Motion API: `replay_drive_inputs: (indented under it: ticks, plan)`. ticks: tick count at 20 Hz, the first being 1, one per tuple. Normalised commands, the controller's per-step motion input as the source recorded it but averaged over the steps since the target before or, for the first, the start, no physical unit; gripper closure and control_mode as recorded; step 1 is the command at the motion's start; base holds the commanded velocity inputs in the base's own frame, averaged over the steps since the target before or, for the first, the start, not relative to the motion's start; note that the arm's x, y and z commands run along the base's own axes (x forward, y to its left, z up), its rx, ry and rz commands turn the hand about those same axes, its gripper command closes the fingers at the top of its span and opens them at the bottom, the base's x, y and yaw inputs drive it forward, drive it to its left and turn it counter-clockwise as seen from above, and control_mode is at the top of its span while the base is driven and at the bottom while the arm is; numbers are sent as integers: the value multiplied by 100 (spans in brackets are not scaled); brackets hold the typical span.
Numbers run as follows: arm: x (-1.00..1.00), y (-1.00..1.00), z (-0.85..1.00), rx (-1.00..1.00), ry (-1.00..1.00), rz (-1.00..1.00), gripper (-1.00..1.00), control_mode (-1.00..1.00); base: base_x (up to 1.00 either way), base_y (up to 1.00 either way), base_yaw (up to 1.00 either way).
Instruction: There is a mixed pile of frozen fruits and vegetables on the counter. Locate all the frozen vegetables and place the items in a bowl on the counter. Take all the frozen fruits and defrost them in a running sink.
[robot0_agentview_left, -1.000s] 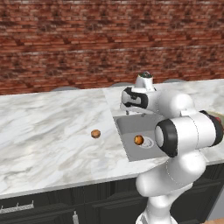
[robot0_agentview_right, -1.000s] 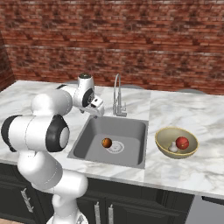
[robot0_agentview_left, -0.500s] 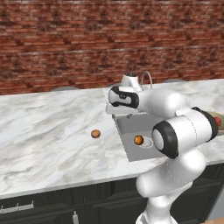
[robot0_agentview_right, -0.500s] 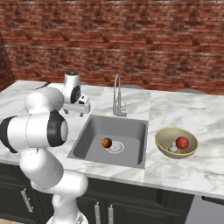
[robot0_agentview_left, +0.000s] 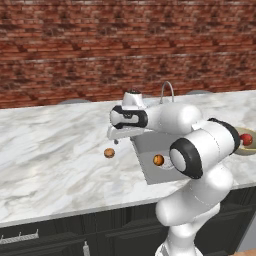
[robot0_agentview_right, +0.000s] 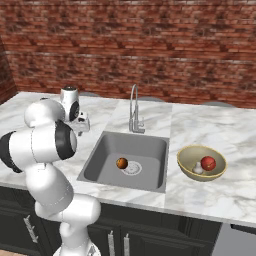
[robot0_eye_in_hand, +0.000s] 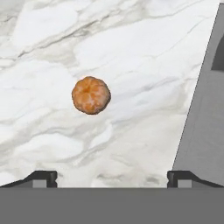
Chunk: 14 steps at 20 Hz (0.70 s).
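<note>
A small brownish-orange ball lies on the white marble counter, left of the sink; it also appears as the ball in the left base view. My gripper hovers above and slightly short of it, open, with its fingertips far apart and nothing between them. In the base views the gripper hangs beside the sink's left rim. A larger orange ball rests in the steel sink by the drain. The tan bowl holds a red ball and a pale mushroom.
A curved chrome faucet stands behind the basin. A brick wall backs the counter. Dark cabinets sit below the slab. Marble stretches far to the left of the small ball.
The arm has swung left from above the sink to the counter beside its left rim, ending over the small orange ball. The jaws stayed open.
</note>
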Motion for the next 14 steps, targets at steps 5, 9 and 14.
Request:
replay_drive_inputs:
  ticks: [5, 9, 14]
  plan:
    - [2, 30, -18, 0, 2, 22, -100, -100, 0, 0, 0]
    - [4, 34, -8, -11, 1, 15, -100, -100, 0, 0, 0]
    - [11, 39, 0, -19, 0, 14, -100, -100, 0, 0, 0]
